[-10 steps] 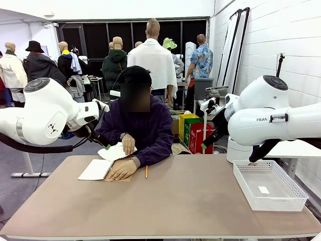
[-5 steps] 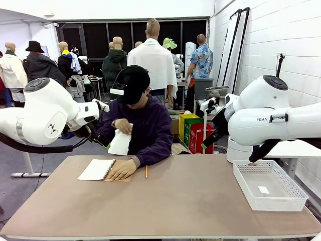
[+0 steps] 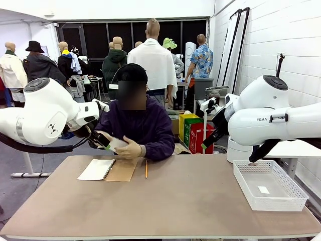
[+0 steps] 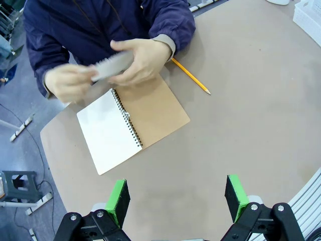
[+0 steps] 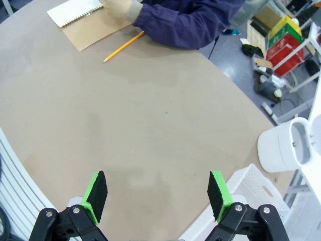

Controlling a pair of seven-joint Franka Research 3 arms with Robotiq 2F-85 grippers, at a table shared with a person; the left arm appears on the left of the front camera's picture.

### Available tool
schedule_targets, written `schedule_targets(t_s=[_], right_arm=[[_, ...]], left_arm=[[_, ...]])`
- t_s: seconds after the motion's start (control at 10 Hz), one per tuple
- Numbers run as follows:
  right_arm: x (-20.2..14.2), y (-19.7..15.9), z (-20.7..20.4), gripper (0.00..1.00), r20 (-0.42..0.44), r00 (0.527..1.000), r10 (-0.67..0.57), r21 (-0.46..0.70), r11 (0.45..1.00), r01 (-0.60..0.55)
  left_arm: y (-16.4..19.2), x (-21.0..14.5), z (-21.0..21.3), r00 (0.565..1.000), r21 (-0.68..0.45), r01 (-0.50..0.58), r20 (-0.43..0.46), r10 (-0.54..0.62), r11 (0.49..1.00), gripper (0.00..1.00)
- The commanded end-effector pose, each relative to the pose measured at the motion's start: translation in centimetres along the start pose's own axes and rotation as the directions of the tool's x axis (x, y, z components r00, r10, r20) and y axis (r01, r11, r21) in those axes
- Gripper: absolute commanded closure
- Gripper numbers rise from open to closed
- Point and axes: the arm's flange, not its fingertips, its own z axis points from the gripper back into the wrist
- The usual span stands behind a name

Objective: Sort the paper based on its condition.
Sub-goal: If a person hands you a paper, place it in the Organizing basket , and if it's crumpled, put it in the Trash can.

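Across the table, the person grips a white sheet of paper [image 3: 117, 145] in both hands, just above the table's far edge. In the left wrist view the paper [image 4: 113, 65] looks blurred and bunched between the hands. My left gripper [image 4: 176, 198] hangs open high above the table, on the near side of the notebook, with nothing between its green pads. My right gripper [image 5: 156, 195] is also open and empty, high over the table's right part.
An open spiral notebook [image 3: 100, 169] with a brown cover lies at the far left, with a yellow pencil [image 3: 146, 171] beside it. A white mesh basket [image 3: 268, 185] holding a small white slip stands at the right edge. Bare tabletop [image 3: 180, 201] lies between them.
The person's hand left the notebook and both hands now hold the sheet low in front of the chest. Neither arm has moved.
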Motion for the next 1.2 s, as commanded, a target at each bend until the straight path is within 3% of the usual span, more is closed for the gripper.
schedule_targets(t_s=[0.0, 1.1], right_arm=[[-0.04, -0.06, -0.05, 0.0, -0.001, 1.0, -0.002, 0.002, 1.0, 0.002], [-0.04, -0.06, -0.05, 0.0, -0.001, 1.0, -0.002, 0.002, 1.0, 0.002]], left_arm=[[0.07, -0.05, -0.11, 1.0, 0.001, 0.001, -0.003, -0.001, 1.0, 0.0], [0.07, -0.05, -0.11, 1.0, 0.001, 0.001, -0.003, -0.001, 1.0, 0.0]])
